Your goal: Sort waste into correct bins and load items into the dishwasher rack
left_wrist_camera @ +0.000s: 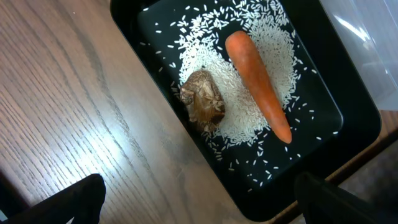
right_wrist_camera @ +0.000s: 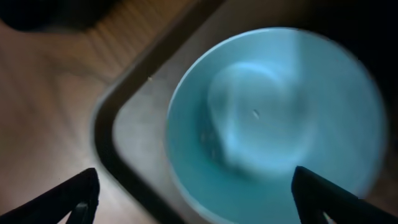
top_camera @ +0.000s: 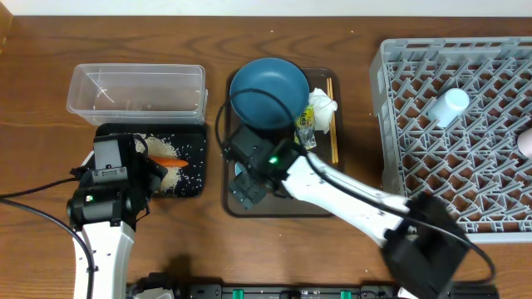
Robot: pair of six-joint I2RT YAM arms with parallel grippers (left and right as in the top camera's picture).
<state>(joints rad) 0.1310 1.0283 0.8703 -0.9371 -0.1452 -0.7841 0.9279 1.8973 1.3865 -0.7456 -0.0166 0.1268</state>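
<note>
**Two tools wide, bowl up next**

Over on the left, the left tool [left_wrist_camera: 199, 205] hangs above the black tray [left_wrist_camera: 323, 124], spread wide with nothing between its fingers. Down in that tray are the carrot [left_wrist_camera: 258, 84] and the brown lump [left_wrist_camera: 203, 99] just beside it, both bedded on loose rice [left_wrist_camera: 249, 56]. Food waste looks sorted. The clear tub [top_camera: 137, 90] behind holds no tissue or wrapper yet.

Now the right tool [right_wrist_camera: 196, 199], jaws wide too and gripping nothing, sits right above the bowl [right_wrist_camera: 273, 118] near a corner of the brown serving tray [top_camera: 274, 208]. That view is blurred. The blue plate [top_camera: 268, 91], tissue [top_camera: 322, 104], wrapper [top_camera: 305, 126] and chopsticks [top_camera: 334, 137] wait on the same tray, and one cup [top_camera: 449, 106] lies in the dishwasher rack [top_camera: 399, 83].

My read: loading the bowl is the step in hand. Next call is to drop down, straddle the rim, pinch one wall, lift clear of the tray's lip and swing right to the rack.
</note>
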